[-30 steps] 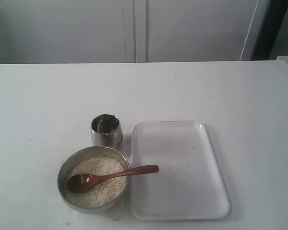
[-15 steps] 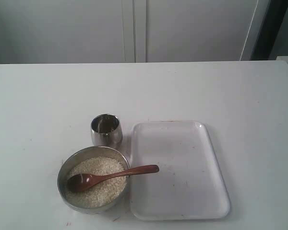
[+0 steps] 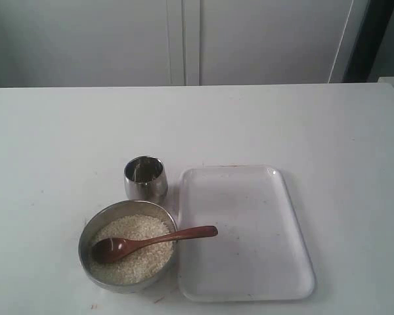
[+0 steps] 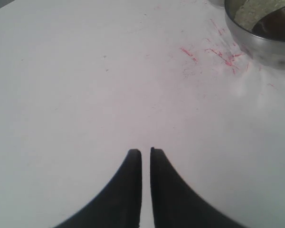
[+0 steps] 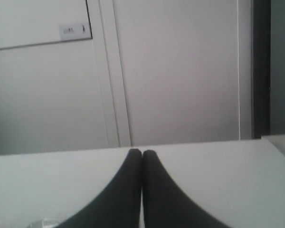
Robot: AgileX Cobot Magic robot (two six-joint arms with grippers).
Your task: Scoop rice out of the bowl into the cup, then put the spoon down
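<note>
Resting in the bowl (image 3: 83, 252) on the rice (image 3: 138, 264), the spoon (image 3: 154, 240) pokes its handle over the tray (image 3: 249, 252); the cup (image 3: 145, 178) stands just behind. Nothing is scooped yet. The left gripper (image 4: 146, 152) (jaws all but closed) and the right gripper (image 5: 142, 152) (jaws pressed together) hold nothing. Next, probably: open and take the handle.

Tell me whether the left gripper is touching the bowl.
Apart. The left wrist view shows the left gripper with a wide stretch of bare table between its tips and the bowl.
</note>
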